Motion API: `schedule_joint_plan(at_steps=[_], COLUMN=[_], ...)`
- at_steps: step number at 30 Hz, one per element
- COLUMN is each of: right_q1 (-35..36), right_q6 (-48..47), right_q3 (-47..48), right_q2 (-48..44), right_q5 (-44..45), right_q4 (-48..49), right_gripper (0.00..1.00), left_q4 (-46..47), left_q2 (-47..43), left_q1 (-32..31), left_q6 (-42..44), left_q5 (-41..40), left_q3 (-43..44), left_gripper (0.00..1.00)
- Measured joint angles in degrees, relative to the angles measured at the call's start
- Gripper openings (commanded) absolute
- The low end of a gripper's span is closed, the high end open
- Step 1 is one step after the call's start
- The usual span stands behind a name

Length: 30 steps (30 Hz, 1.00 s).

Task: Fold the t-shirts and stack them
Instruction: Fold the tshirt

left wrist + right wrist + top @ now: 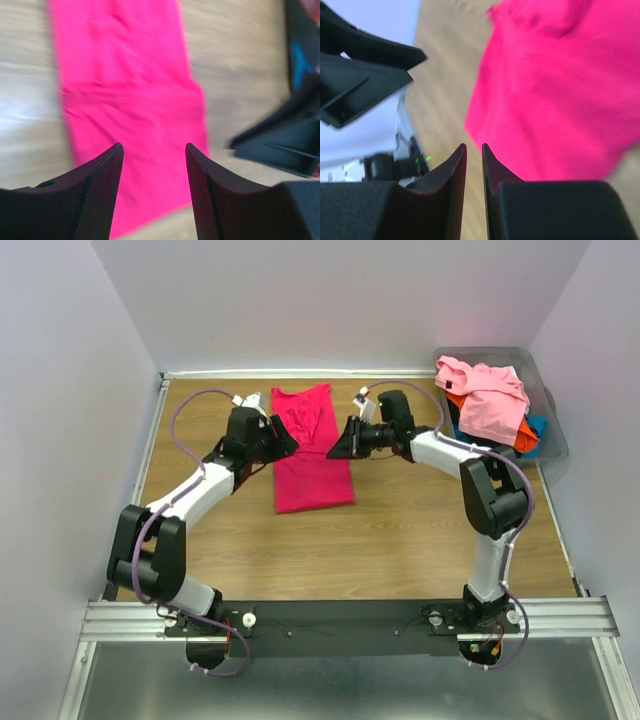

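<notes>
A crimson-magenta t-shirt [312, 455] lies flat on the wooden table, folded into a long strip with its neck at the far end. My left gripper [289, 445] hovers at the strip's left edge. In the left wrist view it [154, 146] is open with nothing between its fingers, and the shirt [130, 90] lies below. My right gripper [336, 448] sits at the strip's right edge. In the right wrist view it [474, 146] shows only a narrow empty gap, just left of the shirt's [555, 90] edge. More t-shirts, light pink [485, 390], orange and blue, are heaped at the back right.
A grey plastic bin [548, 410] at the back right corner holds the heaped shirts. White walls close in the table on the left, back and right. Bare wood [380, 540] lies between the shirt and the arm bases.
</notes>
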Motion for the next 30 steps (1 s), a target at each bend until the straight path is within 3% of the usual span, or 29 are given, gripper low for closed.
schedule_joint_plan(at_steps=[5,10,19,30], right_q1=[4.37,5.16,3.23,0.7], right_q6=[0.52,0.48,-0.48,-1.16], right_q3=[-7.69,-13.99,-16.28,-21.51], right_q2=[-2.21,-1.86,5.27,4.74], right_q5=[-2.25,-3.43,-6.56,-10.73], right_q4=[1.86,1.99,7.1,13.55], right_gripper=[0.18,0.14,0.11,0.12], left_q4=[-0.26,-3.19,-2.14,-3.52], left_q2=[-5.38,-5.25,-0.61,-2.56], left_q1=[-7.08,-7.98,-7.87,-7.89], left_q6=[-1.22,-3.06,-4.63,-5.44], left_q5=[0.07,-0.22,-0.52,-1.4], left_q3=[-8.46,-16.61,-16.04,-17.57], left_gripper=[0.54,0.5,0.4,0.37])
